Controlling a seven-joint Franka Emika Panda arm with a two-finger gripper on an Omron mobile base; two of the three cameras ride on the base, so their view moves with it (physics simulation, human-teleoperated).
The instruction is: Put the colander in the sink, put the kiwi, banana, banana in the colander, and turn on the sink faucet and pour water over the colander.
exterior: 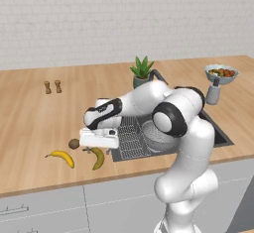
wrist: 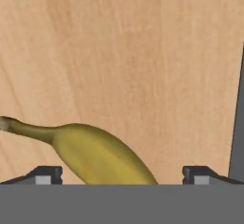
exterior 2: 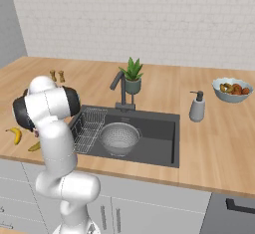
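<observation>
In the hand view the duller banana (wrist: 102,156) lies between the two dark finger tips, which stand spread wide on either side of it and pinch nothing; the gripper (exterior: 94,150) hangs just over that fruit on the wooden counter (exterior: 30,123), close to the sink's left edge. The banana runs slantwise across the gap, stem out toward one side, so a closure here could catch it off-centre and make it swivel or squirt free; a descent too shallow might only clip its curved back. Just beside it sit the kiwi (exterior: 74,144) and the bright yellow banana (exterior: 62,157), near enough that a sweeping finger could knock either away. Farther along, the colander (exterior 2: 119,137) already rests in the sink (exterior 2: 159,148), beside the wire rack (exterior 2: 88,126); a loosely held banana could drop onto that rack rather than into the bowl. Behind stands the faucet (exterior 2: 119,88), untouched.
</observation>
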